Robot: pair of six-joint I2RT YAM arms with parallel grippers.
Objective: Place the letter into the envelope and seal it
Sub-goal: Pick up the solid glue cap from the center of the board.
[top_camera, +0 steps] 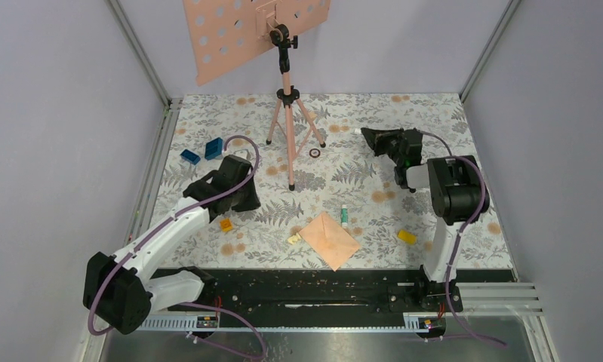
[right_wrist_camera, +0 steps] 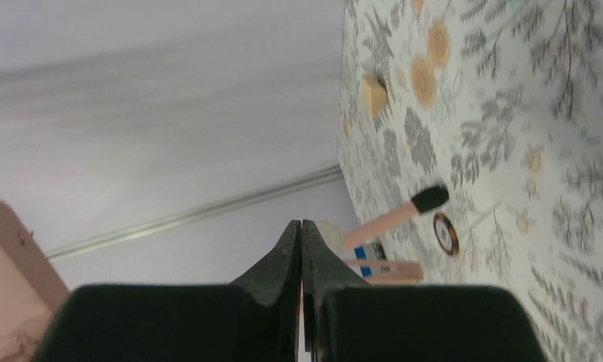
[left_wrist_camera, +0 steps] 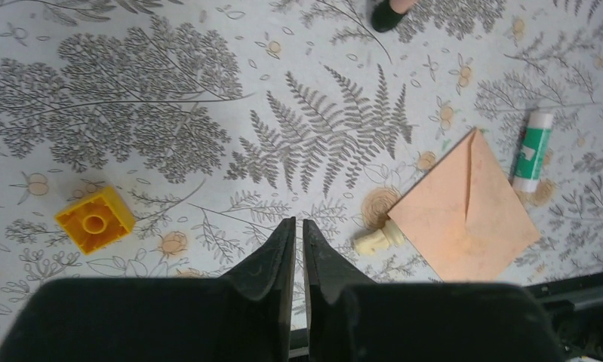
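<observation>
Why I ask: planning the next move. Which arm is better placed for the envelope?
Left, probably. The left gripper sits near the envelope, visible in its wrist view; the right gripper points toward the tripod, away from it.

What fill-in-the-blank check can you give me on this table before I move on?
1. The peach-pink paper envelope lies flat, with a white-and-____ glue stick beside it.
2. The left claw holds ____.
3. The square plastic brick nearest the left claw is ____.
4. The perforated pink plate is mounted on a pink ____.

Missing words: green; nothing; yellow; tripod.
</observation>
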